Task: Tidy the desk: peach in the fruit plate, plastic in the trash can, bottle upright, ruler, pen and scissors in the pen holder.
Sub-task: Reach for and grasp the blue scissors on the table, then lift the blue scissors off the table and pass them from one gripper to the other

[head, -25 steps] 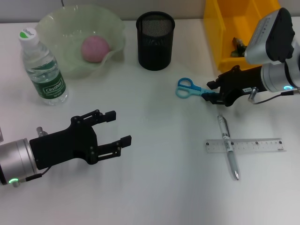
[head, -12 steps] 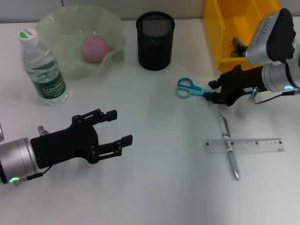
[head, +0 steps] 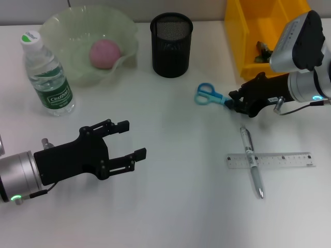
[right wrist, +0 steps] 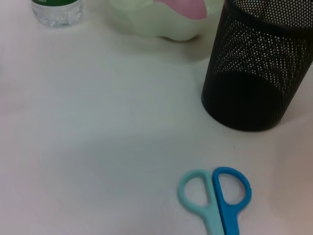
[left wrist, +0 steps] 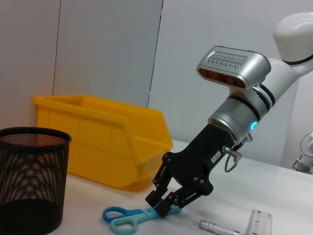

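Fingers of the right gripper pinch the scissors by the covered blade end, handles toward the pen holder (likely for dropping in), while the left gripper waits open.

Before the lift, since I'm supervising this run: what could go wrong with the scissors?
The right pincer grips only the covered blades of the scissors, so they could pivot or slip out when raised. The handles hang well out from the grip and might catch the rim of the pen holder. The pen and ruler lie close by and could get nudged.
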Controlling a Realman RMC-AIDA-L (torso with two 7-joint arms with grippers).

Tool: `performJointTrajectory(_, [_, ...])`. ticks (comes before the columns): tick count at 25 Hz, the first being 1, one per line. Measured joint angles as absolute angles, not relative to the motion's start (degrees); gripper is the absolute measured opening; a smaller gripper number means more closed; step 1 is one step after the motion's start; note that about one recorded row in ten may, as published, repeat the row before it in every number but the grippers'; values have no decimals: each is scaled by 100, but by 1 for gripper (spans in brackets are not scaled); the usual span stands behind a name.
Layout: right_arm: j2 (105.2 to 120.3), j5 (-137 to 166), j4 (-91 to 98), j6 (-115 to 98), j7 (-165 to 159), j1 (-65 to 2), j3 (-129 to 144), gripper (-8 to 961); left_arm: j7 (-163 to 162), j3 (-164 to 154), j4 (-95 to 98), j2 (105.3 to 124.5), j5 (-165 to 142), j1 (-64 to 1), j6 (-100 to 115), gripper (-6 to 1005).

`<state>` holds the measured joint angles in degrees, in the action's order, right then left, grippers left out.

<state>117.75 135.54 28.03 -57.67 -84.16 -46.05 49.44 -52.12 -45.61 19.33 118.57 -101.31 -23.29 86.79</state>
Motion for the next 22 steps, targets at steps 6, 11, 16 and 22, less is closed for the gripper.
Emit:
performJointTrajectory(6, [11781,13549,2747,-5733,-8414,-4606,4969,204,-5212,-4553,1934,11857,-10124,-2329,8683,793])
performJointTrajectory(11, [11785,13549,2748,-5735,-8412,-4605,4949,203,-5212,-4552,1933,11856,-10084,-2335,8686,793])
performJointTrajectory(16, [11793,13515,2783,-5748,-8408,-4583,4940,202,-5212,-4552,1934,11857,-10080,-2338,8693,793])
performJointTrajectory(22, [11804,13100,3190,-6080,-8394,-4362,4936,201,-5213,-4552,1933,11856,-10060,-2338,8701,792])
